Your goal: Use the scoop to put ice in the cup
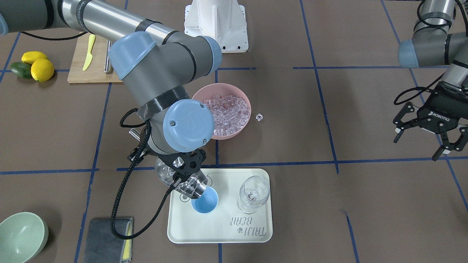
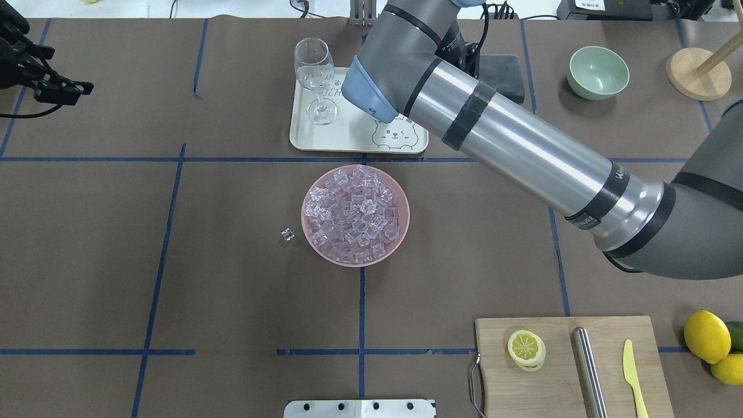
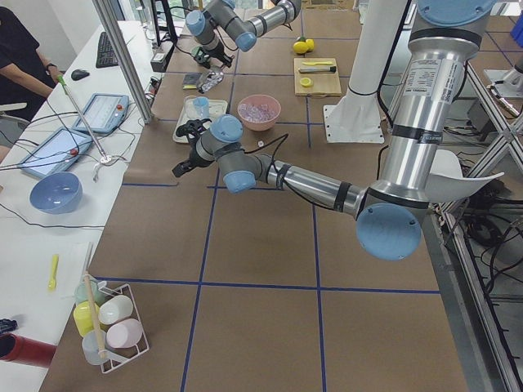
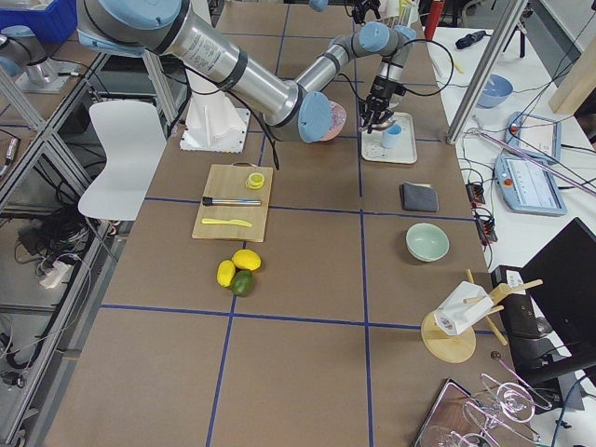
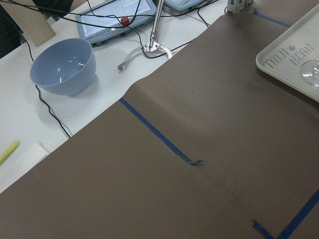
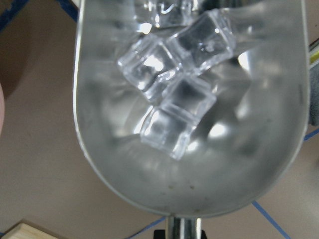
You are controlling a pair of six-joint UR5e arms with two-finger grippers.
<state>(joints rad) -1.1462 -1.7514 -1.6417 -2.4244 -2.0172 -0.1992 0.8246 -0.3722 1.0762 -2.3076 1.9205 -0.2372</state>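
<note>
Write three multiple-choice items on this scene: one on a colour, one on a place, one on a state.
1. The bowl heaped with ice is: A pink; B green; C white.
2. The cup stands: A in the bowl; B on the tray; C off the tray.
3. The scoop is: A empty; B lying on the tray; C carrying ice cubes.
Answers: 1 A, its wall shows pink around the cubes. 2 B, it sits on the tray beside the wine glass. 3 C, the right wrist view shows clear cubes in its steel trough.
</note>
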